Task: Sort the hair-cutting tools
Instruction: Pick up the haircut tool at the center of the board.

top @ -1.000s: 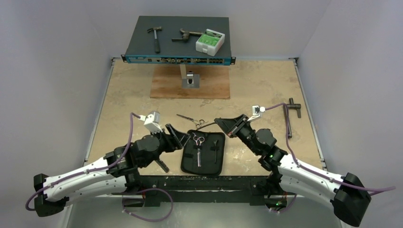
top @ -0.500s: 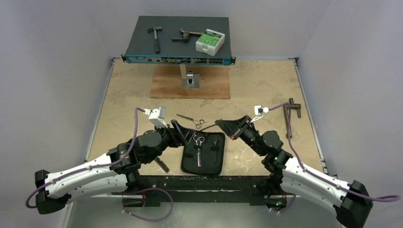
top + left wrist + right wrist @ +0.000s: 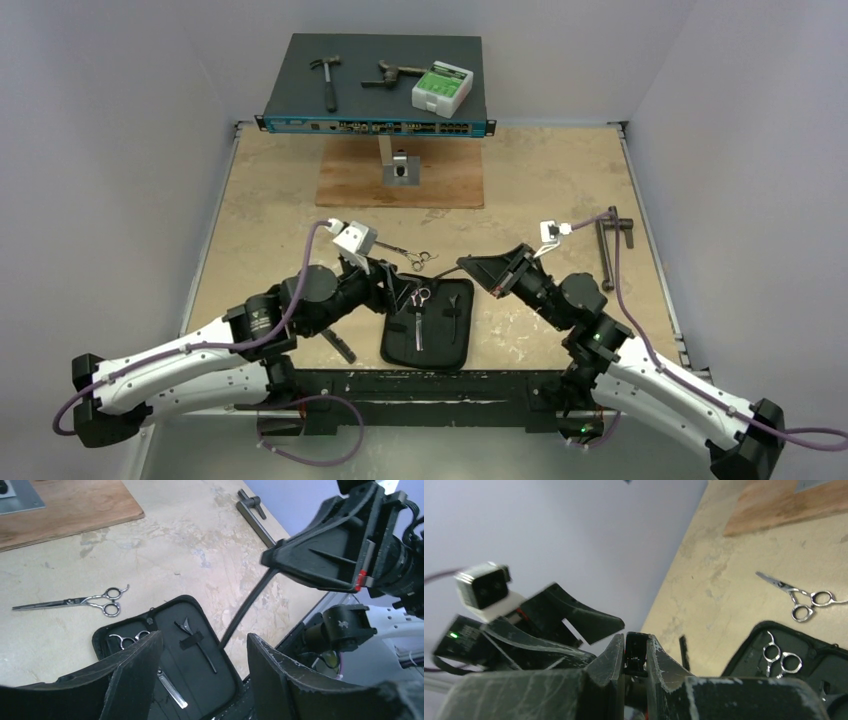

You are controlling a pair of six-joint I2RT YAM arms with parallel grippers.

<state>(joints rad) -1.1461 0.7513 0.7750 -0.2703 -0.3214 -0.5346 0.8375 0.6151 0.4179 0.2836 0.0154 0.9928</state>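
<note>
Lying in open black case point(image 3: 437, 352): one scissors point(image 3: 416, 312), hair clip point(image 3: 453, 318).

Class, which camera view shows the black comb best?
Left wrist: the comb runs nearly full length from the right gripper. Right wrist shows only its clamped end; top external barely shows it.

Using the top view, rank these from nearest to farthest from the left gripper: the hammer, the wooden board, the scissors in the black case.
From the left gripper:
1. Scissors in the black case, right beside the gripper, at the near edge.
2. Wooden board, mid-table, beyond the gripper.
3. Hammer, far back on top of the network switch.
</note>
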